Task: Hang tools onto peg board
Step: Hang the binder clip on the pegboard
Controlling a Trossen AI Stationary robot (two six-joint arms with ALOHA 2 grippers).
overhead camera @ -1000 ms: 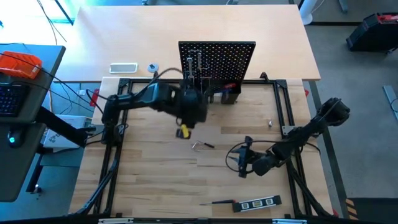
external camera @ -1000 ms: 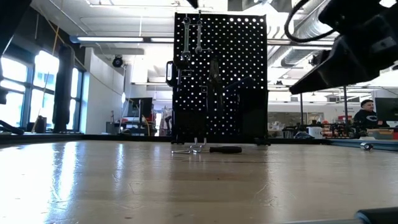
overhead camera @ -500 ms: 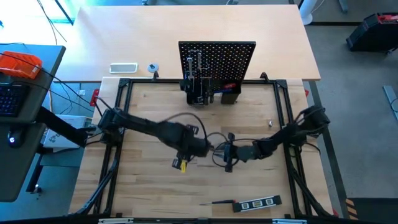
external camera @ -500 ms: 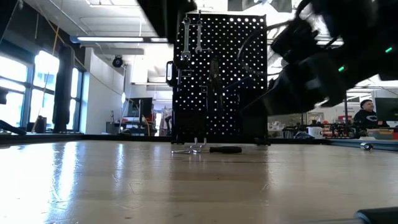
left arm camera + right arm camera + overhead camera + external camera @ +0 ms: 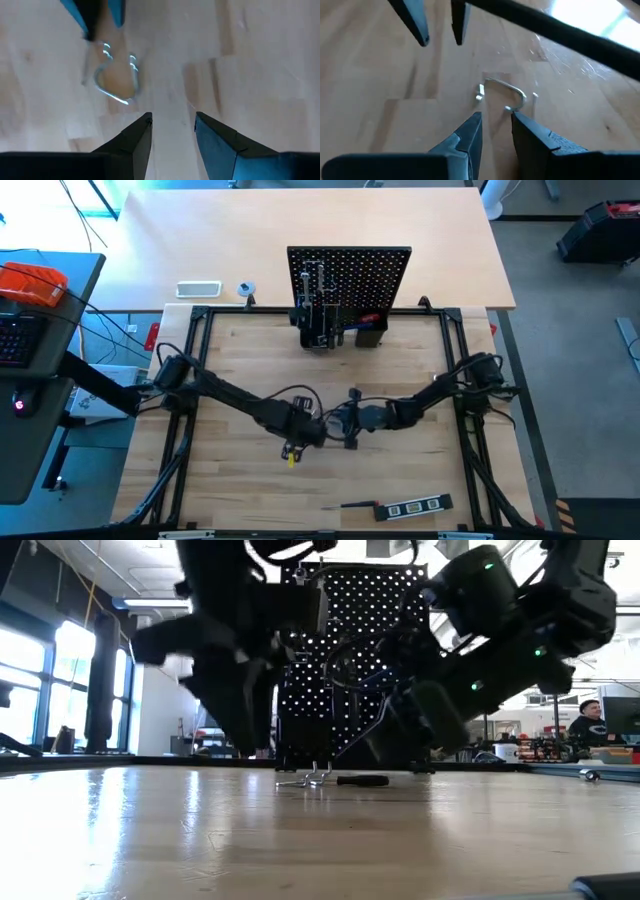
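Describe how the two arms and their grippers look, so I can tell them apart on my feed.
Both arms are dark, jointed, with loose black cables looping near the wrists. The left gripper and the right gripper each have two black wedge-shaped fingers tapering to tips. The left arm carries a small yellow tag; green indicator lights glow on one arm in the low view.

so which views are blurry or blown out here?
Left wrist view: motion-smeared, the metal hook glints with doubled highlights. Right wrist view: hook soft, glare patch on the table. Low view: both arms are dark, backlit blurs before the peg board; windows blown out. High view: evenly lit, sharp.
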